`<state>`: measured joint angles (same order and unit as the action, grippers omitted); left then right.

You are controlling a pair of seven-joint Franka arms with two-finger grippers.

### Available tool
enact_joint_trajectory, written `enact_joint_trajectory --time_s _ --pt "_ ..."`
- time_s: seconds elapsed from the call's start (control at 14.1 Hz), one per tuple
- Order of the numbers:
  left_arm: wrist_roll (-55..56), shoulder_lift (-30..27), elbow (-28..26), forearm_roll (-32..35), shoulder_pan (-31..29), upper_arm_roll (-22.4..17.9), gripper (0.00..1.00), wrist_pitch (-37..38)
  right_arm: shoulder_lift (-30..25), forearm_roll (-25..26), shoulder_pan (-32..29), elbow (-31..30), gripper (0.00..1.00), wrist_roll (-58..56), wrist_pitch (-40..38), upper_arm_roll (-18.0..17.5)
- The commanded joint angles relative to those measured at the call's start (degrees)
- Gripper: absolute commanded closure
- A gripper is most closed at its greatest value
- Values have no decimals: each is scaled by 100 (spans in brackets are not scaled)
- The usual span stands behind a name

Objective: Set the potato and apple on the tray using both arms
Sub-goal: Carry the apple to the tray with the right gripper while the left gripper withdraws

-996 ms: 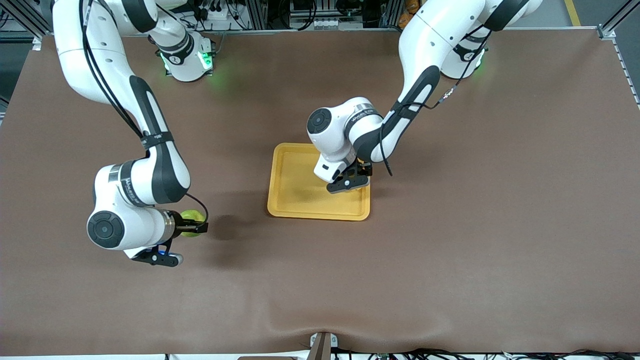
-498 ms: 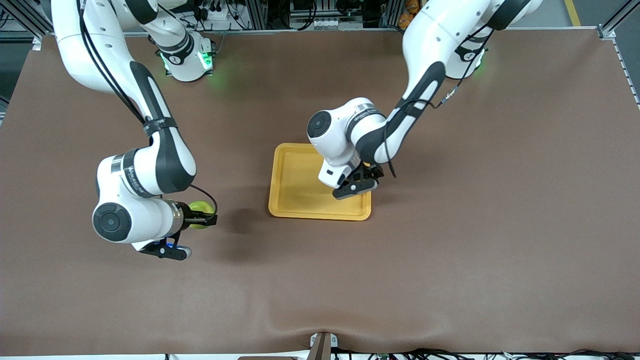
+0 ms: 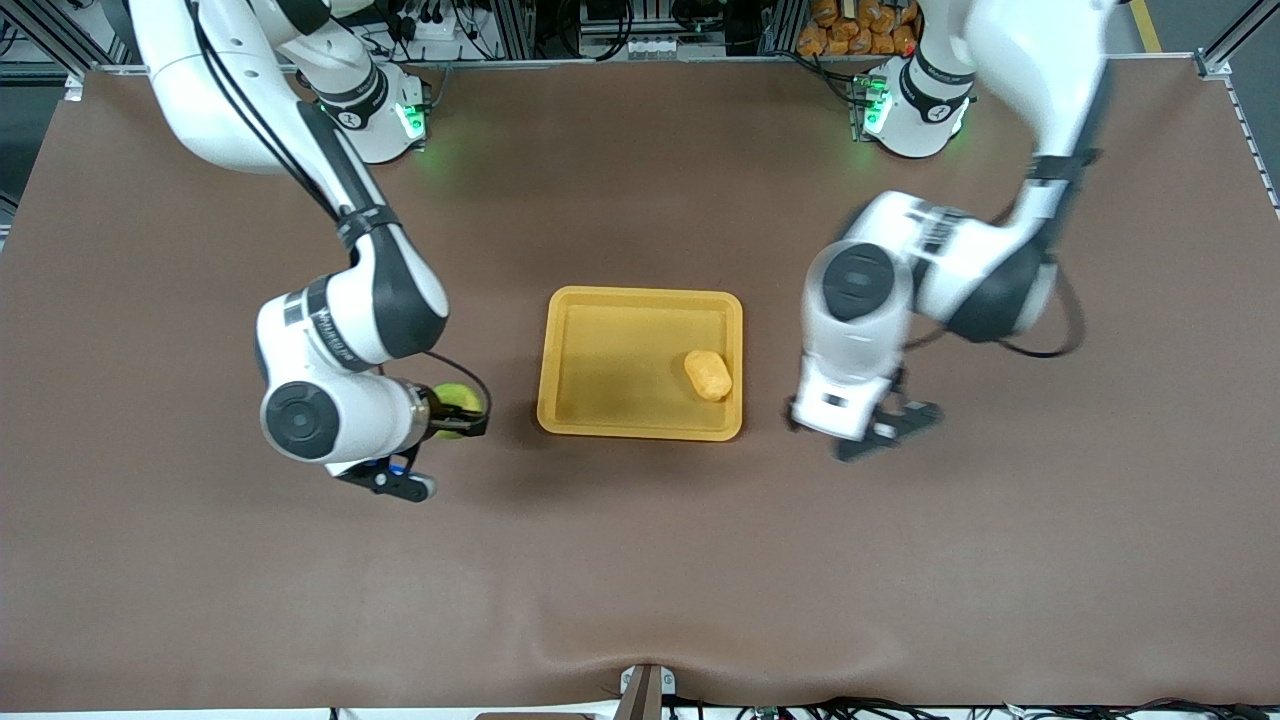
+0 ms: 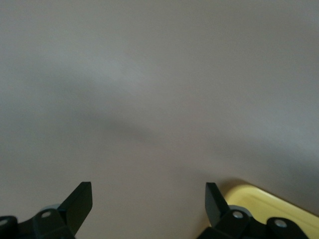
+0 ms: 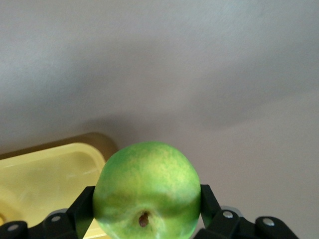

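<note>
The yellow-orange tray point(image 3: 600, 350) lies mid-table, and the yellow-tan potato point(image 3: 708, 375) lies in it near the corner toward the left arm's end and the front camera. My right gripper point(image 3: 462, 414) is shut on the green apple point(image 3: 452, 408) and holds it above the table beside the tray, at the right arm's end. In the right wrist view the apple point(image 5: 146, 191) fills the jaws, with the tray's corner point(image 5: 55, 174) beside it. My left gripper point(image 3: 880, 432) is open and empty over bare table beside the tray; its wrist view shows the tray's corner point(image 4: 271, 201).
The brown table mat point(image 3: 640, 560) stretches wide around the tray. The arm bases with green lights point(image 3: 905, 105) stand at the table's edge farthest from the front camera.
My left gripper let go of the potato in the tray and swung off it toward the left arm's end. My right gripper carried the apple closer to the tray.
</note>
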<state>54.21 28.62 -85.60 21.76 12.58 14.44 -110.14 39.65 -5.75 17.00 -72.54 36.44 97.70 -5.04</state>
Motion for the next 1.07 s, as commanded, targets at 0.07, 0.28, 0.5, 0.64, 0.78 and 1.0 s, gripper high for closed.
enact_joint_trajectory --time_s 0.07,0.28,0.5,0.64,0.78,1.0 --pt "-743 -85 -97 -102 -641 67 0 185 7 -40 487 -23 100 574 -5 -15" --pt "-1561 -94 -132 -128 -1204 76 0 265 34 -382 725 -189 100 653 379 -6" --pt "-2071 -76 -254 -312 -1530 76 0 274 139 -401 910 -383 100 935 926 3" --pt "-2169 -94 -281 -671 -1715 76 0 274 148 -401 954 -515 100 978 1093 3" --pt "-2248 -225 -465 -787 -1829 111 0 230 148 -401 1042 -673 100 1031 1198 3" --pt "-2327 -628 -1000 -787 -2005 251 0 -24 131 -401 1217 -919 100 1250 1304 3"
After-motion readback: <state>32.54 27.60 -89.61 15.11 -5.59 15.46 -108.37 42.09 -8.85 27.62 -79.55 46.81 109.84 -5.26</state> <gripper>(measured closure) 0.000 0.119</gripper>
